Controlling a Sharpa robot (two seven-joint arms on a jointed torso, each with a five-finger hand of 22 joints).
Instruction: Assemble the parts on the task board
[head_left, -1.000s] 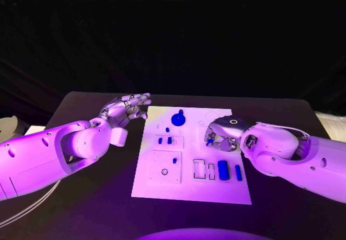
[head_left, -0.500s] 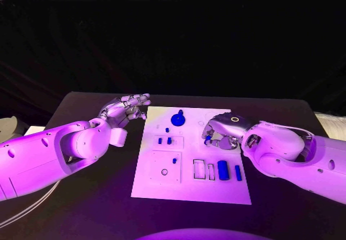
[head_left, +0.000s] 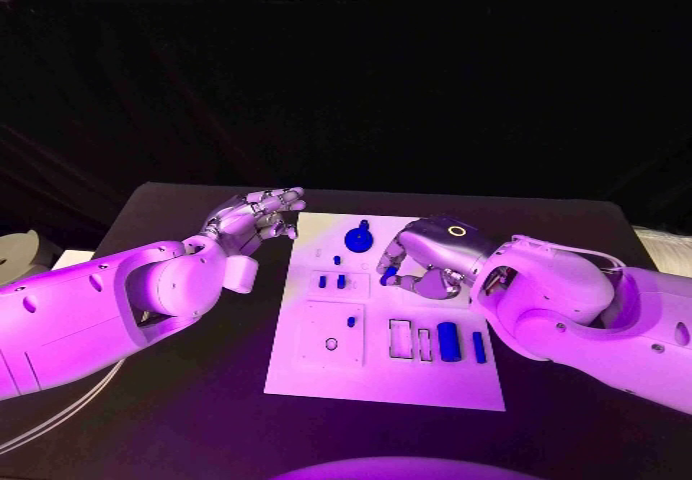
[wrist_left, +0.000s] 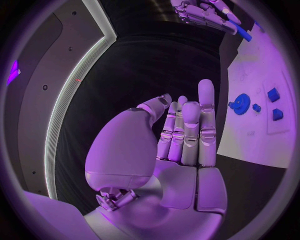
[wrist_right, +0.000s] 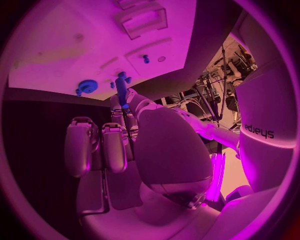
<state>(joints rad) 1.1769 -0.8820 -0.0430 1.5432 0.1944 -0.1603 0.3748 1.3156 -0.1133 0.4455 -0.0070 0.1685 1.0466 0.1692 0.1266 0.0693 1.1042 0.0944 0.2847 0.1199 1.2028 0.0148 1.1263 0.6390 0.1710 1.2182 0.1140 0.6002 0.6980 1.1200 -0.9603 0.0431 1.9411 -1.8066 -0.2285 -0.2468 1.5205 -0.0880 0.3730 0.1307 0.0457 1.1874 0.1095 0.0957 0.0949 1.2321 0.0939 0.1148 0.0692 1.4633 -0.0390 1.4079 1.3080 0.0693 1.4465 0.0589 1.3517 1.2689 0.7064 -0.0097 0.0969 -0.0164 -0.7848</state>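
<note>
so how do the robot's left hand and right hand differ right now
The right hand is over the task board and pinches a small blue part in its fingertips; the left hand holds nothing. The left hand sits off the board's far-left corner, over the black table, fingers straight and close together, while the right hand's fingers curl around the part. Both are silver, on white arms.

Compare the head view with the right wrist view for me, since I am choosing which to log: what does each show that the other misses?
Head view alone: the left hand, holding nothing beside the white task board, and the blue bar-shaped parts near the board's front edge. Right wrist view alone: the lab gear in the room beyond the table. Both share the board and the round blue disc part.
</note>
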